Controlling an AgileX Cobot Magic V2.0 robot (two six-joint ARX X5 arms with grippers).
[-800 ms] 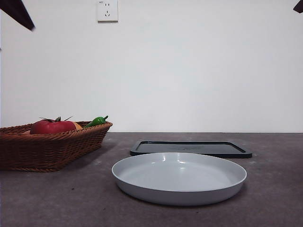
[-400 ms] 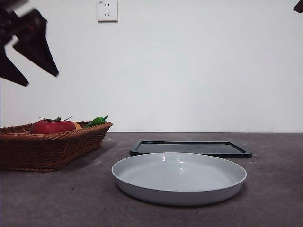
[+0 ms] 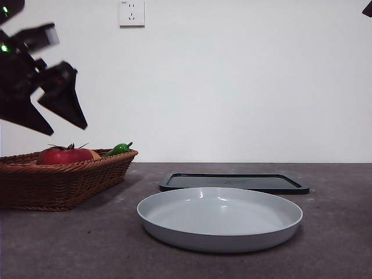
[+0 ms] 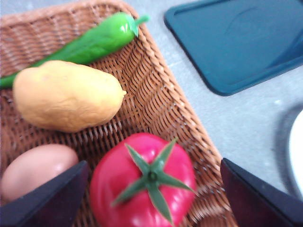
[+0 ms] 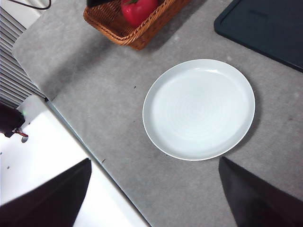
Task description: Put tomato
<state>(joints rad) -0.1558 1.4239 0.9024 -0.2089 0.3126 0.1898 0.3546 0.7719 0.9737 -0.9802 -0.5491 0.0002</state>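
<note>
Left gripper (image 3: 51, 119) hangs above the basket (image 3: 70, 180), jaws spread wide and empty; tomato (image 4: 143, 182) in basket, ungrasped; pick and placement remain, plate (image 3: 220, 218) bare.

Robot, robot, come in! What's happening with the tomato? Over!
Left gripper open, above basket. Right gripper open, high over plate. Tomato in basket, untouched. Nothing blocking.
</note>
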